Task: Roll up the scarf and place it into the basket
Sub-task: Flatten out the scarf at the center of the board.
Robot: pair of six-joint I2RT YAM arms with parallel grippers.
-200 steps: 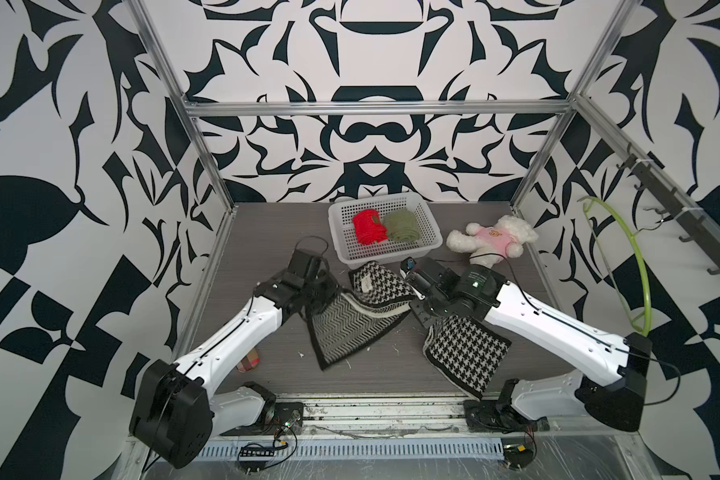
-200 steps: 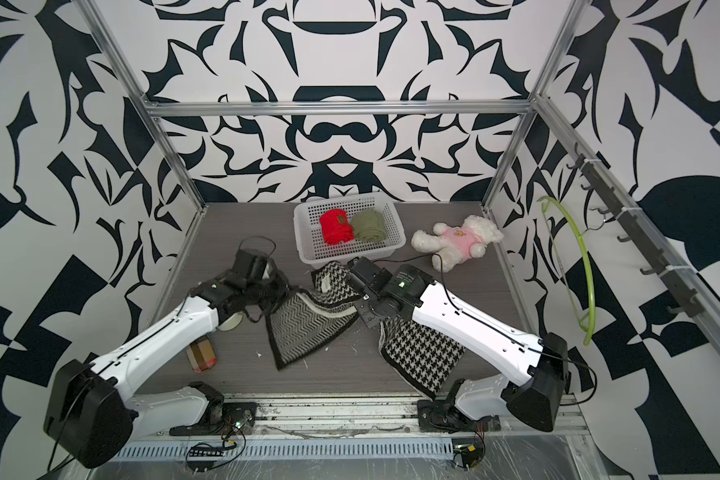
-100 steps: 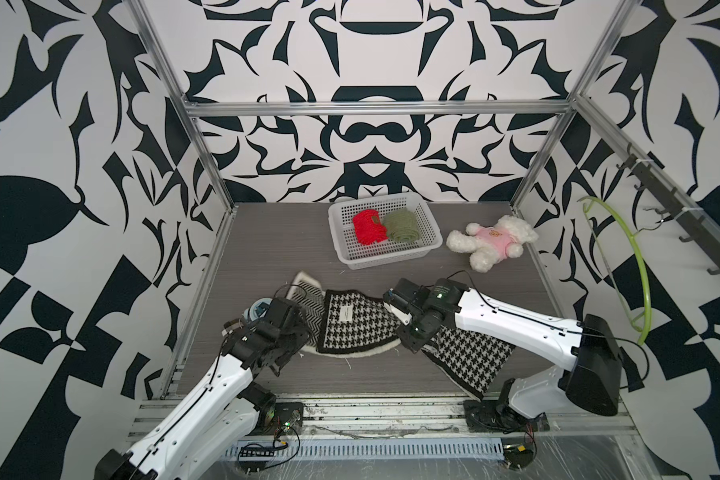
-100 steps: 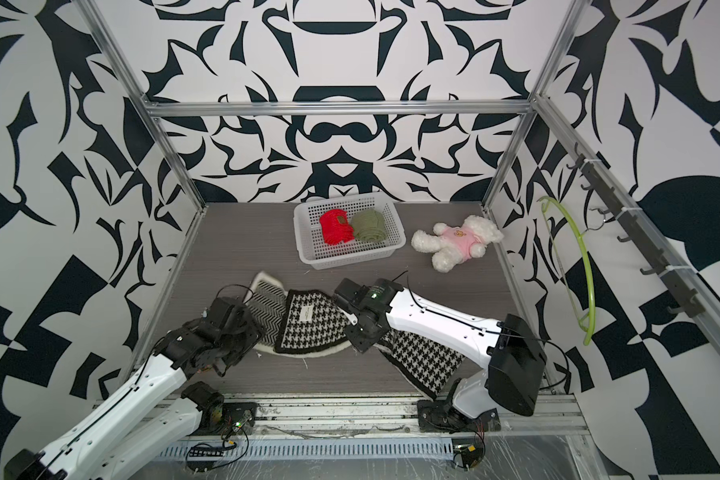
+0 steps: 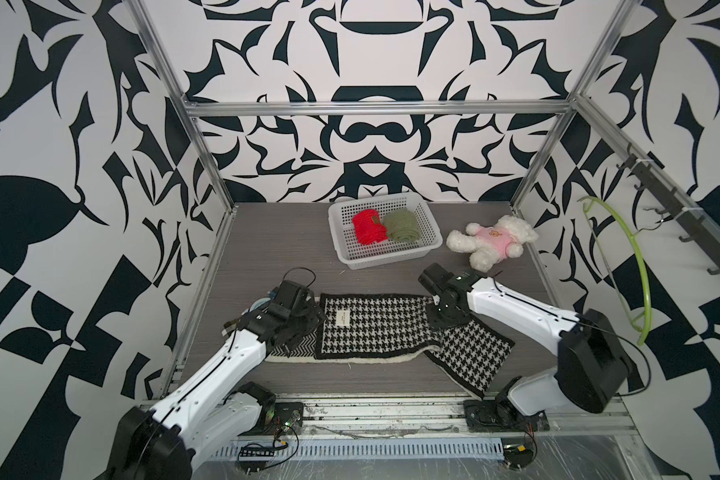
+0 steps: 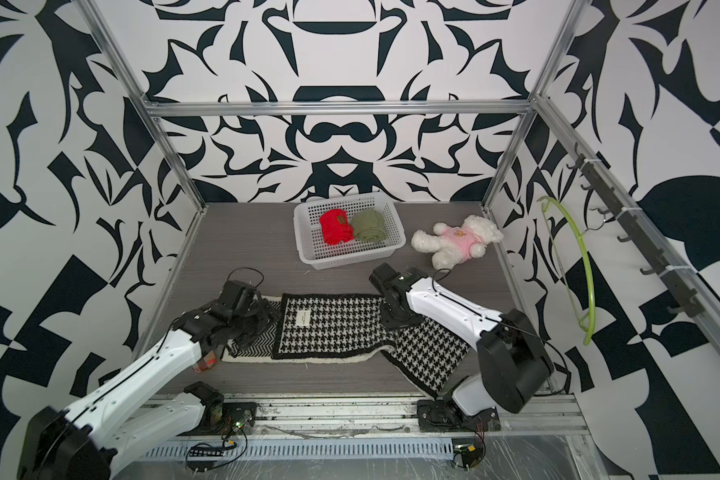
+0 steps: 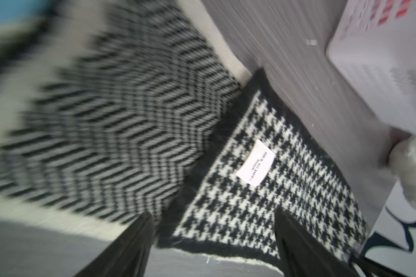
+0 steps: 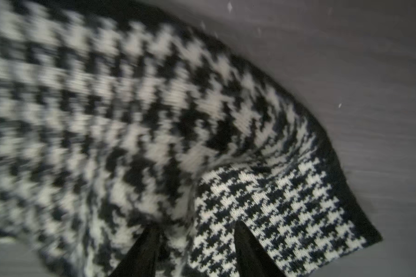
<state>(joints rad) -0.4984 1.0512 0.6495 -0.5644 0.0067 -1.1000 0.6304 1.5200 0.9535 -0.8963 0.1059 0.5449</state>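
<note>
The scarf [image 5: 375,328] [image 6: 329,328] is black-and-white houndstooth and lies flat across the front of the table, one layer folded over another. A herringbone face [image 7: 120,124] shows at its left end, and a white label [image 7: 256,165] sits on top. My left gripper [image 5: 308,320] [image 7: 211,215] hovers open over that left end, nothing between its fingers. My right gripper [image 5: 439,318] [image 8: 196,225] points down over the fold at the scarf's right end, fingers apart, the cloth lying under them. The white perforated basket [image 5: 391,251] [image 6: 350,254] stands behind the scarf.
Inside the basket lie a red roll [image 5: 368,226] and an olive-green roll [image 5: 402,224]. A white plush bear in pink [image 5: 491,245] lies right of the basket. A green hanger [image 5: 636,266] hangs on the right wall's hook rail. A small reddish object [image 6: 204,360] sits under my left arm.
Both grippers, shut on the lifted scarf a second ago, drew it towards the front and spread it flat. Both have since opened and let go.
</note>
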